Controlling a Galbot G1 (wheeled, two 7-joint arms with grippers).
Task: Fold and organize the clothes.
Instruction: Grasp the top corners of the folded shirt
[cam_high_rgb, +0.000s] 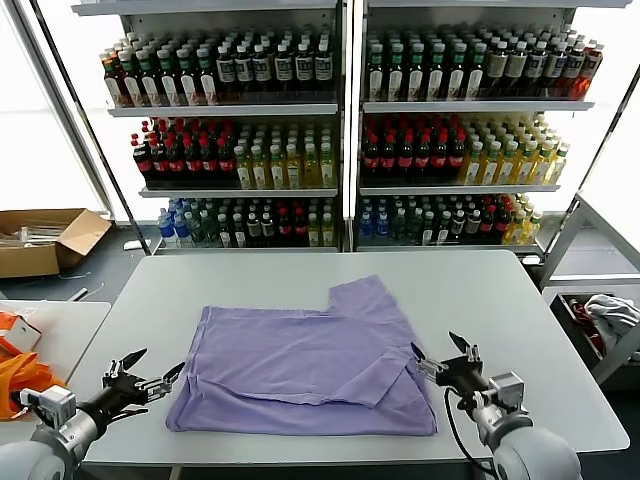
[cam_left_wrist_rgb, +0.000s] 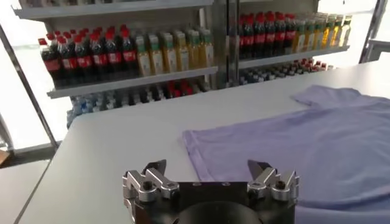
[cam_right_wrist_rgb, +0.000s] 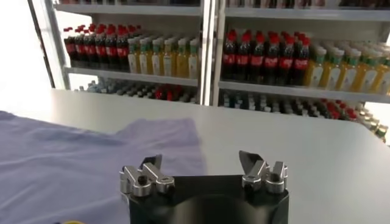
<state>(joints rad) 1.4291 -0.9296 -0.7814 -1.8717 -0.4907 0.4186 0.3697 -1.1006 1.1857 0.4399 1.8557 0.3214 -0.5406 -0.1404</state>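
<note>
Head view shows the lavender T-shirt (cam_high_rgb: 310, 365) lying flat on the white table (cam_high_rgb: 500, 300), apparently folded, its print hidden. The left gripper (cam_high_rgb: 143, 372) and right gripper (cam_high_rgb: 445, 356) sit at its near corners, jaws spread wide, holding nothing; both arms are cut off below.

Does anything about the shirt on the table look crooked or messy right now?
Mostly tidy. The lavender T-shirt lies flat on the table, but one sleeve juts out from the far edge, so the outline is uneven.
</note>
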